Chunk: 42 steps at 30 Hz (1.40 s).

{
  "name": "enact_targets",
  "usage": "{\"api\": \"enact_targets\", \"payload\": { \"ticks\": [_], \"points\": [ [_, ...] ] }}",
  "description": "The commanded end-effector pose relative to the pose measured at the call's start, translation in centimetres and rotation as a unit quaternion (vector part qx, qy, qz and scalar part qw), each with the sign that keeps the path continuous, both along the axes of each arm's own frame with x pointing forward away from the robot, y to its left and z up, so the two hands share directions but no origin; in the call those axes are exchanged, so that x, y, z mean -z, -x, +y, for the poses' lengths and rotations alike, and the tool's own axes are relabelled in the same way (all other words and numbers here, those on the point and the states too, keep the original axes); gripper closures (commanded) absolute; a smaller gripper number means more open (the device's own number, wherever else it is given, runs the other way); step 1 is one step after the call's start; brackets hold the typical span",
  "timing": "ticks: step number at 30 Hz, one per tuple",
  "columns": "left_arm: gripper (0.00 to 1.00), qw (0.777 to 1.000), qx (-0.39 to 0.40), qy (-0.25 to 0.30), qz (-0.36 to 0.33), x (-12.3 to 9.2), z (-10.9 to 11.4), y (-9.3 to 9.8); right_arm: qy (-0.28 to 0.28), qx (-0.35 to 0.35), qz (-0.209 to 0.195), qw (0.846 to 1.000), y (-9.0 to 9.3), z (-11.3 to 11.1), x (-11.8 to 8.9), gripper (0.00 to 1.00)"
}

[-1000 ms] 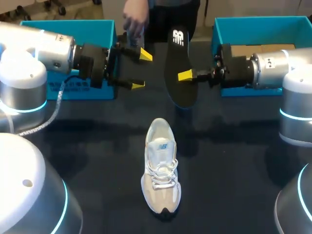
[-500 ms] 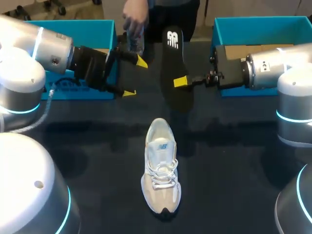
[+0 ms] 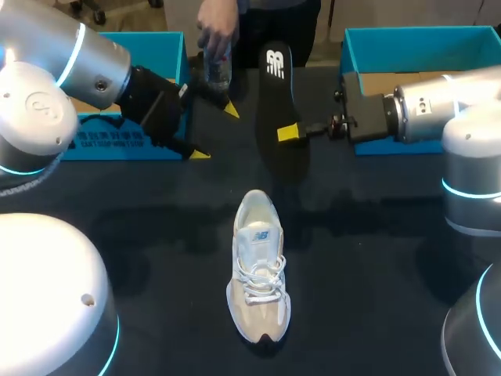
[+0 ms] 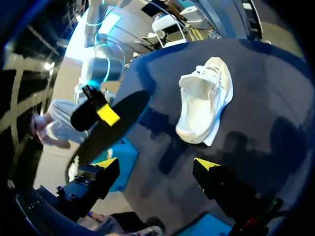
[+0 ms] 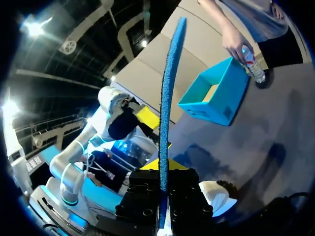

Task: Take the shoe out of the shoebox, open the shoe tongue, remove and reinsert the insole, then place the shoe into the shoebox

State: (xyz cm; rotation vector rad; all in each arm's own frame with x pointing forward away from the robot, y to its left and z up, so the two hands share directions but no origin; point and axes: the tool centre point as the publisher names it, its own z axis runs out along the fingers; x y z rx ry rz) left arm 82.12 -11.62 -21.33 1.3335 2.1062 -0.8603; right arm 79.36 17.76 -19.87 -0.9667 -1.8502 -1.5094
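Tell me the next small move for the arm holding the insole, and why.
Probably lower the insole toward the opening of the shoe. The right gripper is shut on it in the air behind the shoe, which lies laces-up on the table, while the left gripper hangs open to the side, holding nothing.

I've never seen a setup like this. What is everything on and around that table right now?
table: 1, dark, under everything
shoe: 1, white and grey, lying mid-table, laces up
insole: 1, black, held above the table beyond the shoe
shoeboxes: 2, teal, open; one far left, the other far right
bottle: 1, clear, at the table's far edge, in a person's hand
left gripper: 1, black with yellow tips, fingers open, empty, beside the left shoebox
right gripper: 1, same colours, fingers shut on the insole
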Motion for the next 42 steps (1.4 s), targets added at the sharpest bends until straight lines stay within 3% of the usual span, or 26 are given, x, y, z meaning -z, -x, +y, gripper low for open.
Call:
{"api": "enact_targets", "payload": {
  "ticks": [1, 8, 10, 24, 30, 36, 42],
  "points": [
    [0.00, 0.994, -0.044, -0.081, 0.058, 1.2, 0.0, -0.4, 0.002, 0.026, -0.010, 1.000, 0.3, 1.2, 0.4, 1.00],
    [0.00, 0.976, -0.104, -0.123, 0.148, 2.4, 0.7, 0.8, 0.005, 0.045, -0.045, 0.998, 0.5, 1.7, 0.8, 1.00],
    [0.00, 0.974, -0.110, -0.143, 0.134, 2.7, 0.8, 1.1, 0.005, 0.045, -0.050, 0.998, 0.6, 1.9, 1.2, 1.00],
    [0.00, 0.973, -0.113, -0.145, 0.137, 2.8, 0.8, 1.0, 0.004, 0.045, -0.051, 0.998, 0.6, 1.9, 1.3, 1.00],
    [0.00, 0.952, -0.159, -0.195, 0.172, 4.5, 1.0, 2.3, -0.014, 0.043, -0.069, 0.997, 0.5, 2.6, 3.6, 1.00],
    [0.00, 0.934, -0.196, -0.196, 0.224, 5.5, 1.7, 3.6, -0.017, 0.041, -0.090, 0.995, 0.7, 3.4, 4.5, 1.00],
    [0.00, 0.933, -0.205, -0.202, 0.217, 5.7, 2.0, 3.7, -0.027, 0.030, -0.099, 0.994, 1.0, 3.9, 4.9, 1.00]
  ]
}}
